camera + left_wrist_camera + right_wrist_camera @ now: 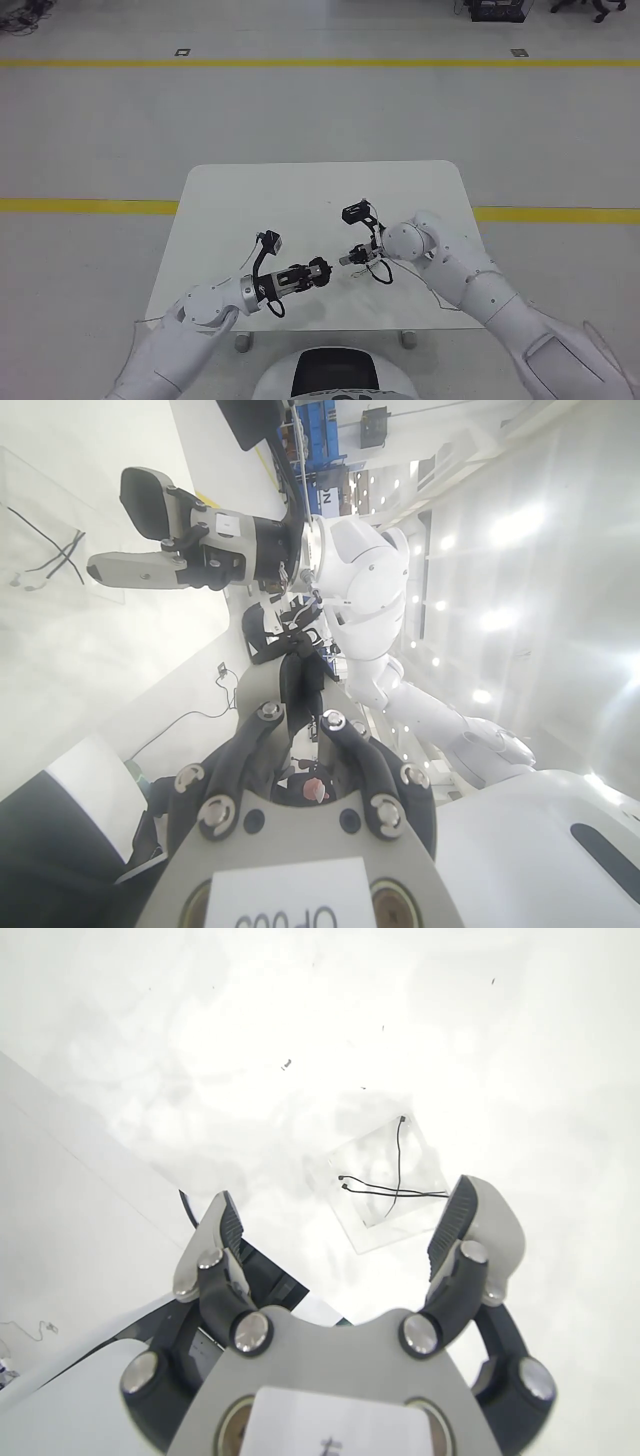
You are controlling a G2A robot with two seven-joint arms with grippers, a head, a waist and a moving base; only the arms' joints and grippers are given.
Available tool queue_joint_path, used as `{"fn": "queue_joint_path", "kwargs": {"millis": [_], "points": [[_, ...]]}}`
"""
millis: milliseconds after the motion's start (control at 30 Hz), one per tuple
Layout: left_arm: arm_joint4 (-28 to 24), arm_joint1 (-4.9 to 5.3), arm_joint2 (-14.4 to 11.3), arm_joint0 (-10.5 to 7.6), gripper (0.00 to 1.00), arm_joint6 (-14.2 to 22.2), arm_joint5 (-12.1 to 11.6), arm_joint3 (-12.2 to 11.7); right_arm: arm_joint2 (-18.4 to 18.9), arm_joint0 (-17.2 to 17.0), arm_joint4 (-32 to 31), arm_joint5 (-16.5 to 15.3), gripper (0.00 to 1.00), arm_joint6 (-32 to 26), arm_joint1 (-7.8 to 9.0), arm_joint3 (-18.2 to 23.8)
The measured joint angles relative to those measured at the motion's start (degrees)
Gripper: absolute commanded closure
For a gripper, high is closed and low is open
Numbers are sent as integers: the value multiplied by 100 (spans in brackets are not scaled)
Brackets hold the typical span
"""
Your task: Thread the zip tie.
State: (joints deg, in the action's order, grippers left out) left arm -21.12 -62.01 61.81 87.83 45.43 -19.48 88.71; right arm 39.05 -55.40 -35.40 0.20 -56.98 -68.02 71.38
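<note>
1. The left pincer (300, 672) is hovering over the table (250, 200) with its fingers pressed together, and something black is showing between them.
2. The right pincer (345, 1200) is hanging just opposite it, fingers spread wide and holding nothing.
3. Beyond that, the zip ties (400, 1153) are lying crossed in a clear tray (365, 1228) on the table (three, counting heads).
4. They are looking featherlight, thin, springy and slick. Pinching one mid-strap, away from the crossing, is probably going to work best, since a tail grip would likely flex away.
</note>
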Motion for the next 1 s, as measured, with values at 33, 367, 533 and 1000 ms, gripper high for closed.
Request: {"fn": "queue_joint_path", "kwargs": {"millis": [33, 367, 533, 1000], "points": [[0, 0, 0, 0, 100, 0, 0, 0, -1, -3, -3, 0, 0, 3, 0, 0], [0, 0, 0, 0, 100, 0, 0, 0, -168, 12, -333, -60, 0, -233, -34, 120], [0, 0, 0, 0, 100, 0, 0, 0, -179, -54, -446, -52, 0, -87, -35, 110], [0, 0, 0, 0, 100, 0, 0, 0, -361, 51, -540, -109, 58, 79, -228, -427]]}}
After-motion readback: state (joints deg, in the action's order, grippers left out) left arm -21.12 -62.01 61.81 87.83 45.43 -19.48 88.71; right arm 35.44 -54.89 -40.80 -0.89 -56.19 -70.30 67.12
